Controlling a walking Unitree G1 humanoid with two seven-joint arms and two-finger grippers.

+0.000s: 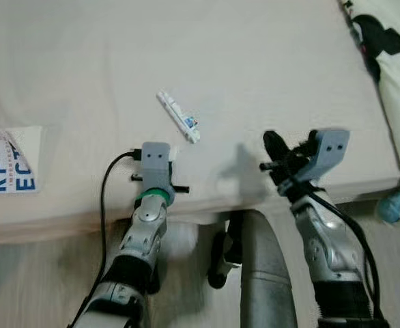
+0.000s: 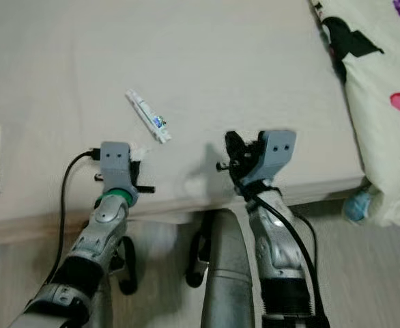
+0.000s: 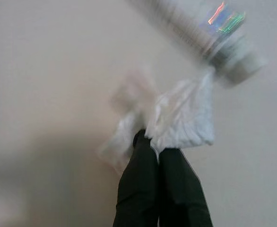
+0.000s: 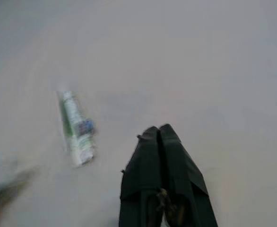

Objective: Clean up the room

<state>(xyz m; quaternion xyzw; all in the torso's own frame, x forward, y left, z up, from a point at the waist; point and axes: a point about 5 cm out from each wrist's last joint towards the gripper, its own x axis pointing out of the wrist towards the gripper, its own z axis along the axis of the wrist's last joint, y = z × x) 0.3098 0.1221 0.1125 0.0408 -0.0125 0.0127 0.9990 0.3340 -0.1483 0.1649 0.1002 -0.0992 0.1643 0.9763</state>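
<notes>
A white tube (image 1: pixel 178 117) with a small blue mark lies on the beige bed sheet (image 1: pixel 186 55). Just nearer than it, my left gripper (image 3: pixel 152 142) is shut on a crumpled white tissue (image 3: pixel 186 123), whose edge peeks out beside the wrist mount (image 1: pixel 173 152). The tube (image 3: pixel 223 42) lies blurred right beyond the tissue. My right gripper (image 1: pixel 275 147) hovers over the bed's front edge, right of the tube, its fingers (image 4: pixel 158 130) shut with nothing between them. The tube (image 4: pixel 77 127) lies ahead of it to one side.
A white paper with blue letters (image 1: pixel 9 160) lies at the bed's left. A patterned cream quilt (image 1: pixel 398 82) hangs over the right side, with a light blue thing (image 1: pixel 394 205) on the wooden floor (image 1: pixel 36 273) below. The bed's front edge (image 1: pixel 213 205) runs under both wrists.
</notes>
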